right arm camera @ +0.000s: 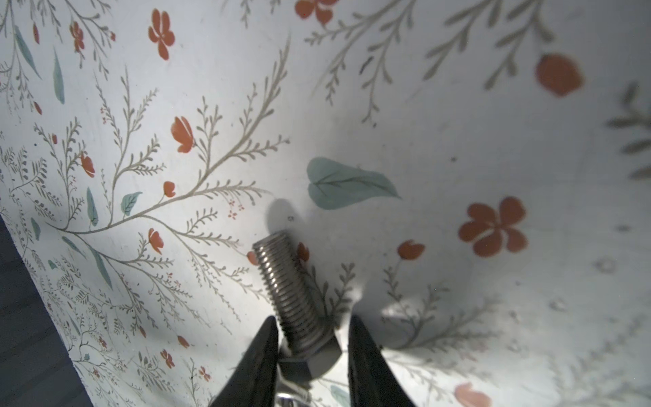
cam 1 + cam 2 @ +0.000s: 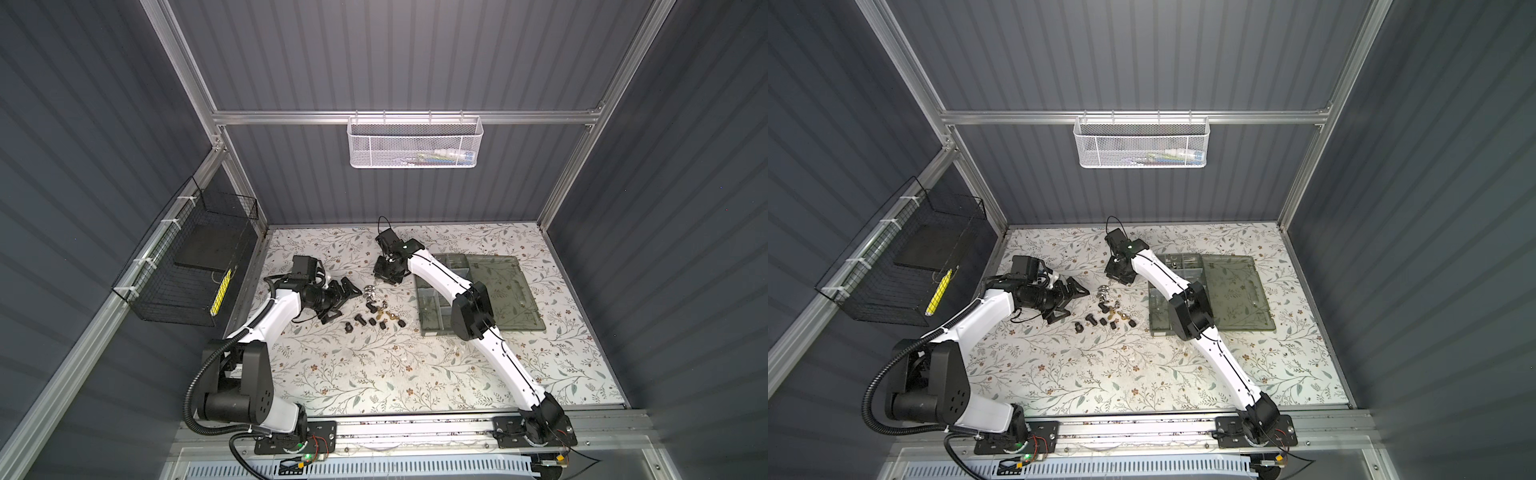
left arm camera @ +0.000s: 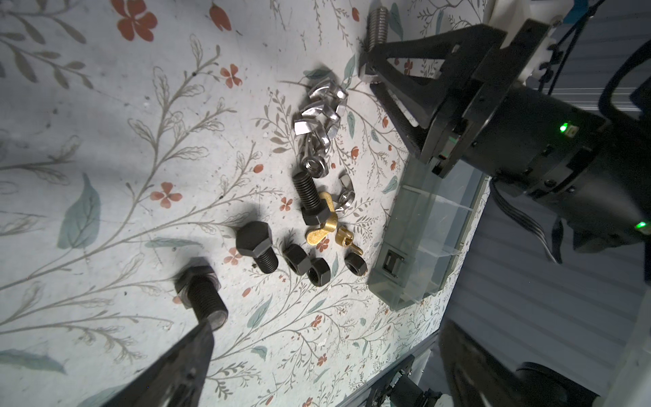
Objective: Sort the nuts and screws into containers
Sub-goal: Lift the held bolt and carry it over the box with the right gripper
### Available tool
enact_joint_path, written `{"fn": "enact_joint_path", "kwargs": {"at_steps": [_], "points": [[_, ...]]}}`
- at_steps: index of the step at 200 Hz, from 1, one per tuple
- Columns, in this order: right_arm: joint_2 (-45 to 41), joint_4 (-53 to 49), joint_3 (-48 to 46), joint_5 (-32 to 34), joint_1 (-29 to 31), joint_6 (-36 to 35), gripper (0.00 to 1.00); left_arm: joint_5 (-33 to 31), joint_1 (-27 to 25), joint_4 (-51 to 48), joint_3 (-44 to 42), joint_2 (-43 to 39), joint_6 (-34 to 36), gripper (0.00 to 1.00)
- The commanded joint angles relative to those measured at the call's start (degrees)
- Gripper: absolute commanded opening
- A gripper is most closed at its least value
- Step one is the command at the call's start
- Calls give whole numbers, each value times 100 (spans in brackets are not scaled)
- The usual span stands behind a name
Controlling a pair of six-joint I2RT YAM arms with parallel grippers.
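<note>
Your right gripper [image 1: 312, 319] had its fingers close on either side of the head of a silver bolt [image 1: 285, 292], towards the back edge of the worktop [image 2: 374, 374]; whether they pinched it, you could not tell. Your left gripper [image 2: 345, 305] hung wide open beside the loose nuts and bolts [image 2: 376, 316], which lay between it and the box [image 2: 507, 286].

A silver bolt [image 1: 292, 299] has its hex head between the jaws of the right claw [image 1: 312, 320], threaded shank jutting past the tips over the floral surface [image 1: 458, 141]. Just beside that claw lie heaped silver nuts [image 3: 318, 119], then three black bolts [image 3: 257, 246], three black nuts [image 3: 296, 257] and two brass wing nuts [image 3: 320, 236], scattered loose. The smoky translucent organiser box [image 3: 415, 239] lies open near the claw's other side.
</note>
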Motion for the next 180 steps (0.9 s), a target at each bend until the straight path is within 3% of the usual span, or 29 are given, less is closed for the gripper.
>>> {"fn": "enact_joint_path", "kwargs": {"at_steps": [1, 70, 180], "points": [[31, -601, -365, 56, -66, -82, 32, 141, 26, -147, 38, 23, 170, 100], [-216, -617, -461, 87, -230, -407, 22, 123, 26, -10, 117, 134, 10, 100], [-1204, -604, -858, 248, -428, -1226, 21, 230, -107, 726, 677, 793, -547, 100]]}}
